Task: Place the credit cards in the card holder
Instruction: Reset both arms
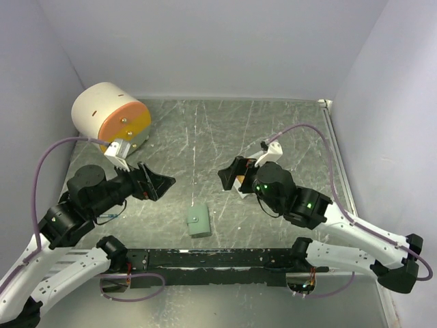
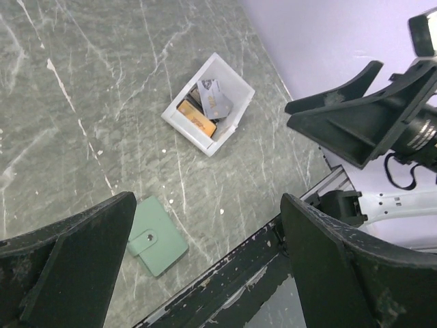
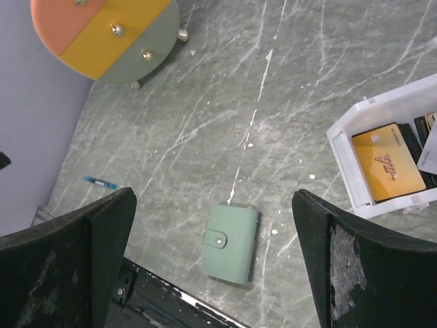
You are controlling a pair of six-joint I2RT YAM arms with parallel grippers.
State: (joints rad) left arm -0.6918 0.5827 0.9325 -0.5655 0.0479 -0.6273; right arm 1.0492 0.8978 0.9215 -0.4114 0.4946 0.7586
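Left pincer [image 1: 158, 184] gaping; card holder [image 1: 199, 220] lengthwise near-far.

- Right wrist view: white tray [image 3: 343, 150] runs off the right edge; one orange-gold card [image 3: 386, 165] shows nearly whole, the other credit cards [image 3: 425, 140] beside it are cut to slivers
- Same view: round drawer cabinet [image 3: 102, 37] cropped by the top edge
- Thin blue item [image 3: 100, 182] on the table [image 3: 205, 123], too small to identify
- Left wrist view: card holder [image 2: 160, 239] loses its left corner behind a finger [image 2: 68, 266] of the left gripper [image 2: 206, 199]; card print too small to read
- Top view: tray mostly covered by the right gripper [image 1: 231, 176]
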